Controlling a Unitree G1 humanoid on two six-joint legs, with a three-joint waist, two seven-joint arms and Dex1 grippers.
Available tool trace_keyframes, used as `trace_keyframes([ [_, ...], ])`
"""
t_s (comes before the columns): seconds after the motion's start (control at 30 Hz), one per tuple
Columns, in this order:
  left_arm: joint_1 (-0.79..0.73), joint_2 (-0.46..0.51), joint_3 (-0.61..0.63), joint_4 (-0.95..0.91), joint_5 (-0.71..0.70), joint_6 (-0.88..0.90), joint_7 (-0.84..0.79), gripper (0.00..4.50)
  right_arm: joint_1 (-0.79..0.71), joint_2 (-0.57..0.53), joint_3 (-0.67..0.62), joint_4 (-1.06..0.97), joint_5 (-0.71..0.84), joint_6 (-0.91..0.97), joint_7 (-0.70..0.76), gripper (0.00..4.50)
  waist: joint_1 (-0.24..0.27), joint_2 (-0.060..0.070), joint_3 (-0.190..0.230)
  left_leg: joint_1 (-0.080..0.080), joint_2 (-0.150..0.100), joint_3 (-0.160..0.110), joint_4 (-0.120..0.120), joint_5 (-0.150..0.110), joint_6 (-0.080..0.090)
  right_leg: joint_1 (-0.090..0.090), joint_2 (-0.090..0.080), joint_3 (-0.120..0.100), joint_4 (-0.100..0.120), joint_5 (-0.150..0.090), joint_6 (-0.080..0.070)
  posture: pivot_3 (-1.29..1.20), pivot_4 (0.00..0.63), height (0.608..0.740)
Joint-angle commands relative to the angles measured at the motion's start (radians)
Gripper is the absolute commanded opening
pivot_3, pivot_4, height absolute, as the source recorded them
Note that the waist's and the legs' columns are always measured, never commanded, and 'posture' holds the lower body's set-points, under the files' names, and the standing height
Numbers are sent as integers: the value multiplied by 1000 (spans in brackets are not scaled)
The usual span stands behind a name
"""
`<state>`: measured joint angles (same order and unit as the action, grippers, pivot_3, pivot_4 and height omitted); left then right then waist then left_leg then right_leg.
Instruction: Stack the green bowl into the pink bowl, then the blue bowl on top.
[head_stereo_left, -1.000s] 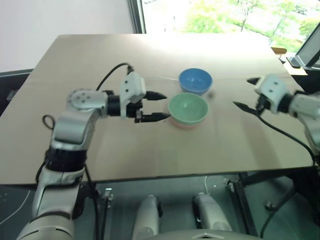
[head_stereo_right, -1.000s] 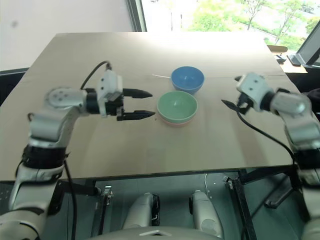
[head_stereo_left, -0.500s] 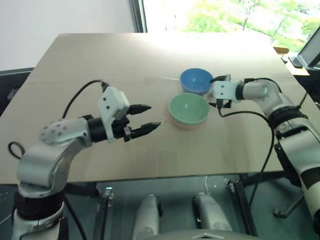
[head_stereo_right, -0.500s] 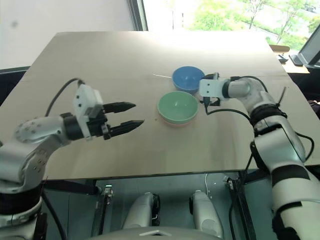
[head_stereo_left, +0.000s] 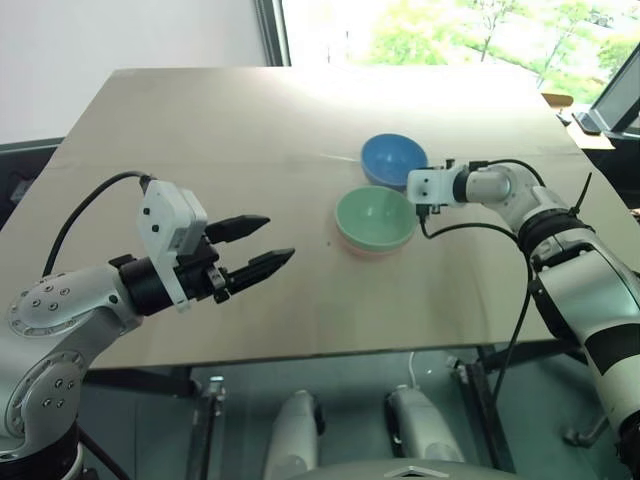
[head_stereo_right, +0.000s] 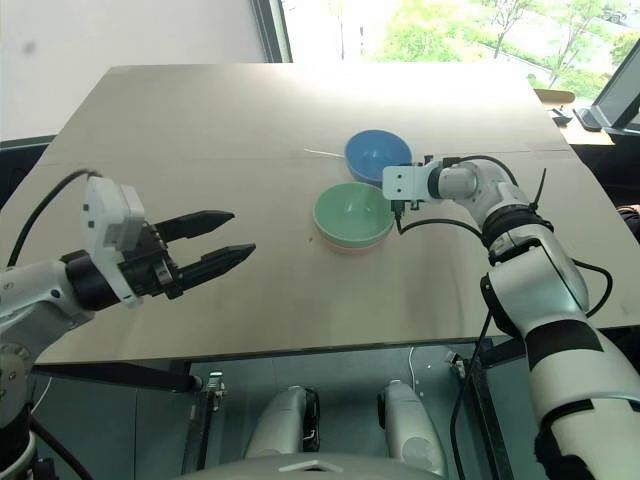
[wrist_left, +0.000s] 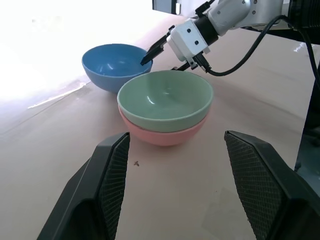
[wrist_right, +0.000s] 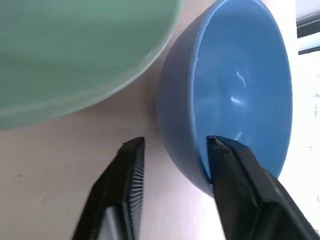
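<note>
Closing my right tool (wrist_right: 172, 165) across the blue bowl (head_stereo_left: 393, 158) rim, not yet clamped, just behind the green bowl (head_stereo_left: 375, 218) nested in the pink bowl (wrist_left: 162, 136); left tool (head_stereo_left: 262, 245) has backed off, spread empty.

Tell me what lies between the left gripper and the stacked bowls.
Only bare table, seen in the left wrist view, separates the left gripper from the green bowl nested in the pink bowl.

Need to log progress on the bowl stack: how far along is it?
Done: the green bowl sits nested in the pink bowl. In hand: the right gripper straddles the blue bowl's rim, one finger inside, one outside, not yet clamped. The left gripper is open, off to the side. Left: lifting blue onto green.
</note>
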<state>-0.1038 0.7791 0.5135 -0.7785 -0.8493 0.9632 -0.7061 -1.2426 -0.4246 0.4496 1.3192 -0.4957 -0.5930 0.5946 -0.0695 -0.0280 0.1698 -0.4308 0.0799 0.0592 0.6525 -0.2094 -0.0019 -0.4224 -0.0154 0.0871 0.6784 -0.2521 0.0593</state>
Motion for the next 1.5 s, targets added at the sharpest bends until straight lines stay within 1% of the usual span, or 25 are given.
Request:
trace_keyframes([
  [0.03,-2,12,33,-41,-46,-14,43,3206,-36,-4,-6,0,-15,-9,-27,569,0,0,0,0,0,0,0,0,0,0,0,0,0,0,0,0,150,740],
  [0.07,-3,15,27,-36,-46,-21,49,3206,-38,-6,-3,0,-22,-12,-34,134,0,0,0,0,0,0,0,0,0,0,0,0,0,0,0,0,150,740],
  [0.2,-23,19,-1,-14,-68,-50,61,3206,-41,-27,-7,0,-32,-31,-34,134,0,0,0,0,0,0,0,0,0,0,0,0,0,0,0,0,150,740],
  [0.23,-28,21,-11,3,-60,-64,55,3206,-42,-41,-23,-7,-15,-46,-8,134,0,0,0,0,0,0,0,0,0,0,0,0,0,0,0,0,150,740],
  [0.33,-34,27,-39,49,-31,-107,34,3206,-46,-82,-95,-32,69,-77,94,134,3,1,0,0,-1,0,0,0,0,0,0,0,0,0,0,0,150,740],
  [0.4,-19,26,-45,73,-12,-142,20,3206,-41,-106,-147,-65,139,-94,187,134,2,1,0,0,-1,0,0,0,0,0,-1,0,-1,0,0,0,150,740],
  [0.47,-7,19,-52,97,2,-171,12,3206,-24,-117,-217,-124,245,-71,308,134,-1,1,1,0,-1,0,0,0,0,0,-1,0,-1,0,0,0,150,740],
  [0.53,11,21,-78,119,47,-209,0,3206,22,-134,-270,-258,363,-18,442,134,-4,1,1,0,-1,0,-1,0,0,0,0,0,-1,0,0,0,150,740],
  [0.57,17,22,-89,129,67,-225,-3,3206,56,-142,-289,-350,420,38,502,134,-3,1,1,1,0,0,-2,0,0,0,0,0,-1,0,0,0,150,740],
  [0.63,19,17,-103,150,85,-250,-8,3206,153,-164,-313,-606,533,207,594,134,2,1,1,1,0,0,-2,0,0,0,0,0,0,0,0,0,150,740],
  [0.7,19,18,-117,167,99,-272,-20,3206,259,-190,-315,-872,611,386,636,134,11,1,1,0,0,-1,-2,0,0,1,0,-2,-1,0,0,0,150,740],
  [0.8,13,20,-134,183,110,-294,-34,3206,371,-213,-300,-1151,690,629,660,134,26,2,1,0,0,-1,-2,0,0,0,-1,-3,-1,0,0,0,150,740],
  [0.87,9,22,-140,191,112,-301,-40,3206,409,-222,-290,-1240,700,717,661,688,29,2,1,0,0,-1,-1,0,0,0,-1,-3,-1,0,0,0,150,740],
  [0.9,4,24,-141,194,111,-302,-42,3206,424,-229,-284,-1262,695,734,664,879,31,2,1,0,0,-1,-1,0,0,1,-1,-3,0,0,0,0,150,740],
  [0.93,0,25,-142,198,110,-304,-44,3206,437,-236,-281,-1282,695,757,665,1224,31,1,1,0,0,-1,-1,0,0,1,-1,-3,0,0,-1,0,150,740],
  [0.97,-3,27,-142,201,109,-305,-46,3206,446,-241,-280,-1300,696,779,665,1708,32,1,1,0,0,-1,-1,0,0,1,-1,-3,-1,-1,-1,0,150,740],
  [1.0,-7,28,-145,206,110,-308,-51,3206,457,-253,-282,-1319,694,794,663,2051,34,1,1,0,0,-1,0,0,0,1,-1,-3,-1,-1,-1,0,150,740],
  [1.03,-10,29,-147,209,110,-310,-54,3206,463,-261,-285,-1334,693,806,661,2545,35,1,1,0,0,-1,0,0,0,1,-1,-3,-1,-1,-1,0,150,740],
  [1.1,-13,29,-151,213,112,-314,-58,3206,472,-272,-293,-1356,695,826,656,3342,35,1,1,0,0,-1,0,0,0,1,-1,-3,-1,-1,-1,0,150,740],
  [1.2,-21,27,-164,220,116,-321,-62,3206,487,-290,-322,-1392,715,863,641,4411,35,1,1,0,0,-1,0,0,0,0,0,-3,-1,-1,-1,0,150,740],
  [1.23,-30,21,-178,225,122,-324,-60,3206,531,-294,-381,-1438,739,898,590,4477,35,1,1,0,0,-1,0,0,0,0,0,-3,-1,-1,-1,0,150,740],
  [1.3,-39,15,-192,233,128,-329,-59,3206,587,-297,-450,-1499,769,944,522,4477,39,1,1,-1,0,-1,-1,0,0,0,0,-3,-1,-1,-1,0,150,740],
  [1.33,-43,10,-202,237,145,-342,-52,3206,632,-305,-490,-1547,795,995,495,4477,41,1,1,-1,0,-2,-1,0,0,1,0,-4,-1,-1,-1,0,150,740],
  [1.43,-40,-2,-234,264,194,-384,-51,3206,821,-314,-629,-1684,854,1113,400,4477,56,0,0,-1,0,-2,-1,0,0,1,-1,-4,-2,-1,-1,0,150,740],
  [1.5,-18,7,-249,289,248,-443,-79,3206,920,-330,-691,-1746,878,1143,380,4477,58,0,0,-1,0,-2,-1,0,0,1,-1,-4,-3,-1,-1,0,150,740],
])
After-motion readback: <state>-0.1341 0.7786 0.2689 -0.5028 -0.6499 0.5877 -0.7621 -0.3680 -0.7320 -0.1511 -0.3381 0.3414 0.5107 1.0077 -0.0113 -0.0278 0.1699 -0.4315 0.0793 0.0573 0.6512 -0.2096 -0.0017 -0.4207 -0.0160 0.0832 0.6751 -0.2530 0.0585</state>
